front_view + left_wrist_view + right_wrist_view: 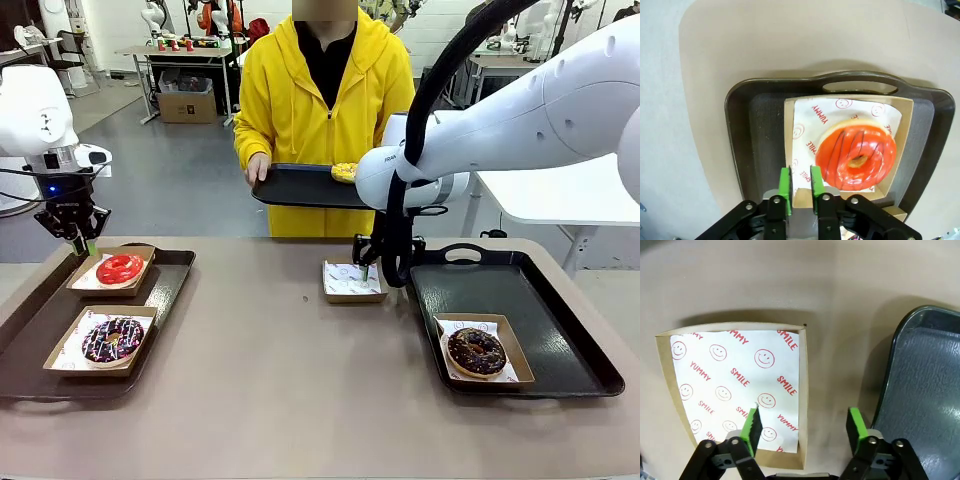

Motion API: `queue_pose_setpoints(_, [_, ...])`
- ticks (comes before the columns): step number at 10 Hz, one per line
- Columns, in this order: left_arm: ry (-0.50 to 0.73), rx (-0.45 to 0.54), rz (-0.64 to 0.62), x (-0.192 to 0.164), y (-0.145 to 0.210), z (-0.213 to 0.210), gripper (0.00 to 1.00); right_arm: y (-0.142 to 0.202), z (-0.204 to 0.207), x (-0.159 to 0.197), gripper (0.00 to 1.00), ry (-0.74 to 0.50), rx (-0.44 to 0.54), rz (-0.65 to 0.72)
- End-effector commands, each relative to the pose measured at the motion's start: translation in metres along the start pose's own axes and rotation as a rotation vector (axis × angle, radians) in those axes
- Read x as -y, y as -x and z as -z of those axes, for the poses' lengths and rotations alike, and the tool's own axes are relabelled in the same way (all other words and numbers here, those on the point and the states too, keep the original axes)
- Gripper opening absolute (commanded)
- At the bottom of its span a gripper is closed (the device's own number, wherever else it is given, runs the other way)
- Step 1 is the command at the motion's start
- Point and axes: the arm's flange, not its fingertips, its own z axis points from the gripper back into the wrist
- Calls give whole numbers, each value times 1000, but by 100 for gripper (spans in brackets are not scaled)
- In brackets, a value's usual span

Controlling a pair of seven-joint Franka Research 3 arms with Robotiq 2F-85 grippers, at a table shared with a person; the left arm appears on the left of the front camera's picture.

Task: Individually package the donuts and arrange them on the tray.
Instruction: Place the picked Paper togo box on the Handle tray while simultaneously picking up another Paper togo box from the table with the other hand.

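Right gripper [805,420] is wide open and holding nothing: 1 green pad hangs over the smiley-print paper inside the empty box [805,365], the other over bare table [280,390] outside it, so the jaws straddle that box's side wall without pinching it. Left gripper [800,175] is the opposite. Its pads are nearly together on either side of the rim of the red donut's box [906,135], and it looks pinched on that wall. That box sits on the left tray [755,150] with the red donut [857,160] in it and the purple sprinkled donut [112,339] boxed just beside it. The chocolate donut [476,351] is boxed on the right tray [470,290]. The yellow donut [344,172] lies unboxed on a black tray [295,188] in the person's hand [258,168]. So I'd say 3 of 4 are done; next, close on that wall squarely and steady the box for the last donut.
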Motion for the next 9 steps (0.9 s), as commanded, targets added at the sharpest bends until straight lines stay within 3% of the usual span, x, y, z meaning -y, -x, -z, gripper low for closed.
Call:
queue_pose_setpoints(1, [20,-6,28,-4,-3,-3,100,-4,0,-2,0,-9,11,15])
queue_pose_setpoints(3, [23,-5,32,-5,-1,-3,100,-4,1,-2,0,-12,14,19])
queue_pose_setpoints(4, [24,-7,33,-5,0,-3,85,-4,1,-2,17,-12,14,20])
queue_pose_setpoints(6, [28,-5,37,-6,1,-4,100,-3,1,-3,0,-8,16,20])
queue_pose_setpoints(9, [34,-9,39,-6,4,-4,100,-3,1,-3,0,-5,15,32])
